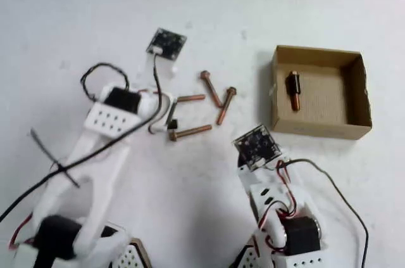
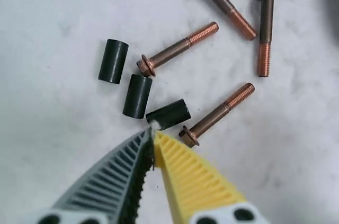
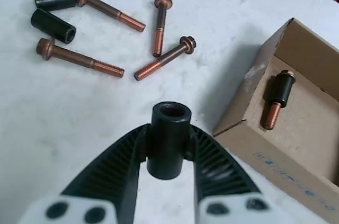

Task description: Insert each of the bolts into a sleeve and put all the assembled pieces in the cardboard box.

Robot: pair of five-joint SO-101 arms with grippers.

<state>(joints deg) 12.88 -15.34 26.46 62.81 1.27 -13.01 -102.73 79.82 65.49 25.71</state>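
My left gripper (image 2: 152, 130) is shut, with nothing between its grey and yellow fingers; its tips rest against the end of a black sleeve (image 2: 168, 114). Two more sleeves (image 2: 137, 95) (image 2: 113, 61) lie beside it. Several copper bolts lie loose around them, one (image 2: 216, 113) just past the yellow finger and another (image 2: 177, 49) by the sleeves. My right gripper (image 3: 168, 135) is shut on an upright black sleeve (image 3: 169, 128), held above the table near the cardboard box (image 3: 249, 83). One bolt fitted in a sleeve (image 3: 279, 97) lies inside the box (image 1: 316, 127).
The loose bolts (image 1: 190, 132) and sleeves cluster mid-table, between the left arm (image 1: 111, 119) and the box. The right arm (image 1: 278, 211) stands at the front, left of the box. Cables trail from both arms. White tabletop surrounds everything.
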